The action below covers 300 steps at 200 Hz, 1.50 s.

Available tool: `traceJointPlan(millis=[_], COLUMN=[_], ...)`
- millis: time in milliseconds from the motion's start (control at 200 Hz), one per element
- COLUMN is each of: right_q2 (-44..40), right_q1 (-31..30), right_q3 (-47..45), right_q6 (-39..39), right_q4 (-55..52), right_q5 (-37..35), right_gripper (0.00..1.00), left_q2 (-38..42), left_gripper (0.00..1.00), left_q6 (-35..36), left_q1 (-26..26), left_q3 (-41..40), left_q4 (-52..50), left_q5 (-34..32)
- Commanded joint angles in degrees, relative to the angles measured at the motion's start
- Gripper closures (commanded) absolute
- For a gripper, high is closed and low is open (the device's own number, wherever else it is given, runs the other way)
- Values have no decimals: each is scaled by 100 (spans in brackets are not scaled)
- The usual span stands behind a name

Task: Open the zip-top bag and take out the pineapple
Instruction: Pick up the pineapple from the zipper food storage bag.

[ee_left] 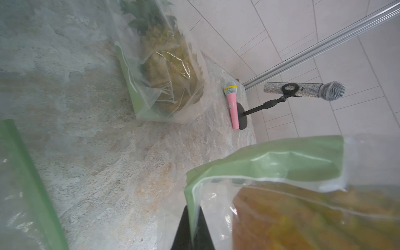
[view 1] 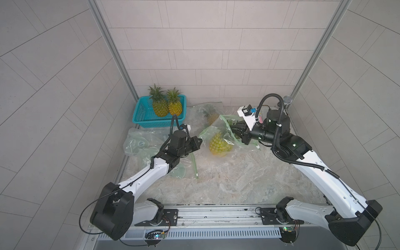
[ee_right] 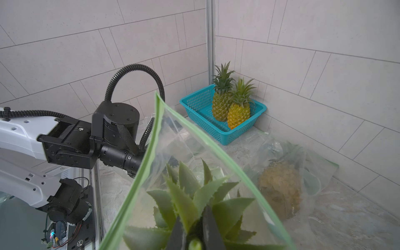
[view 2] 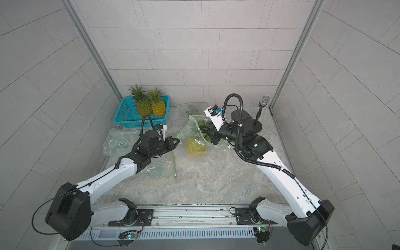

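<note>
1. Arms reach in from the two near corners of the tabletop (view 1: 238, 179). The left arm comes from 7 o'clock and points toward 1 o'clock, low down.
2. The left tool (view 1: 199, 141) is pinched tight on the green edge of the zip-top bag (view 1: 213, 129), at the bag's 9 o'clock side.
3. The right arm comes up from 5 o'clock. Then it bends, so its wrist points to 9 o'clock.
4. The right tool (view 1: 236, 131) pokes into the bag's open mouth. Its fingers (ee_right: 210, 229) are close together and squeeze the green leaves of the pineapple (view 1: 219, 145).
5. The pineapple lies inside the bag near the middle of the tabletop. Its yellow body is toward 7 o'clock and its leaves toward 1 o'clock.
6. At 10 o'clock a blue basket (view 1: 138, 116) holds two loose pineapples (view 1: 161, 106), standing up side by side.
7. Empty bags (view 1: 136, 142) lie at 9 o'clock, partly under the left arm.
8. A second bagged pineapple (ee_right: 281, 190) lies at 12 o'clock, just behind the open bag.
9. A silver microphone (view 1: 287, 100) stands on a stand in the 2 o'clock corner. A pink microphone (ee_left: 232, 110) lies beside the stand's base.
</note>
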<state>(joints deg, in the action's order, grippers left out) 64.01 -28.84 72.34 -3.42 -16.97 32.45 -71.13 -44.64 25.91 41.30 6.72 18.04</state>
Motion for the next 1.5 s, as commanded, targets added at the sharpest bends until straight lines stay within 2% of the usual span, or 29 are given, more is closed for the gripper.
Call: traceJointPlan(millis=[0, 280, 685, 1496], right_q2=[-548, -942, -1238, -1899], right_q1=[9, 3, 3, 2], right_q3=[-15, -337, -640, -785], right_q6=[-16, -201, -678, -667], right_q4=[872, 1341, 2227, 2488], right_q5=[-207, -325, -142, -445], right_gripper=[100, 100, 100, 100], left_q2=[157, 118, 54, -23], left_gripper=[100, 100, 100, 100], left_q6=[422, 591, 790, 1043], left_q1=[21, 22, 27, -64], left_q3=[-140, -231, -176, -174], left_q4=[-375, -456, -602, -1111], left_q5=[-342, -387, -405, -975])
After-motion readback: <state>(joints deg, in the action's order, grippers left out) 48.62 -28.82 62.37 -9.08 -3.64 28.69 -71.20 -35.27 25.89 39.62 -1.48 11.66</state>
